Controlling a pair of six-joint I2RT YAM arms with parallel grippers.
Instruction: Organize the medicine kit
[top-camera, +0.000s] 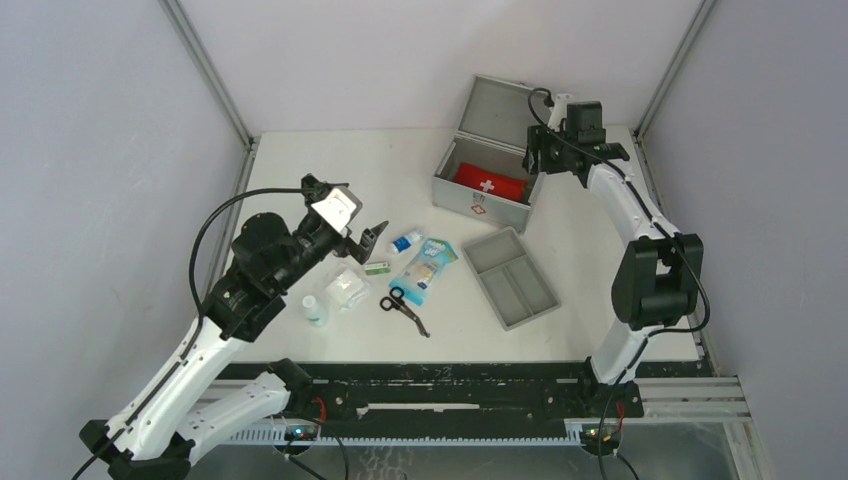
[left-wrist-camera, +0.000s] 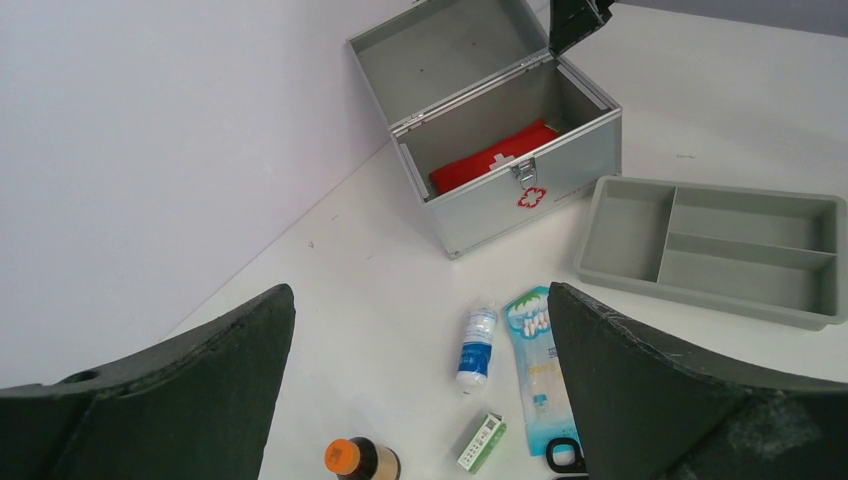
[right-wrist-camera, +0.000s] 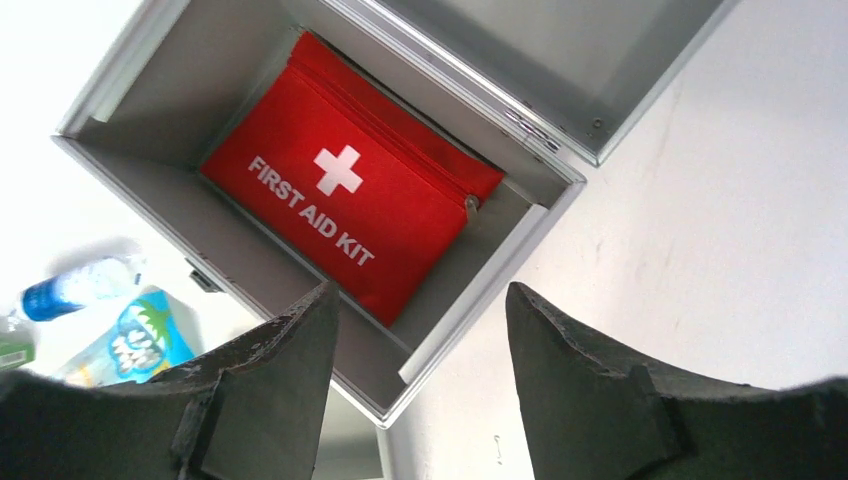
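Medicine kit open at the table's far right.
From above: long axis roughly left-right, latch face toward the near edge, lid raised behind. Left wrist: left gripper spread wide, empty, well apart from it. Right wrist: right gripper parted, empty, above the kit's right side wall, beside the red first aid pouch inside. Likely stiff, weighty, slick; best taken by a wall rim.

Scissors cut off below — medicine kit lid cropped above.

You have bright, even light with only faint, soft shadows. In your right wrist view the table blows out white, and the bottle blurs.
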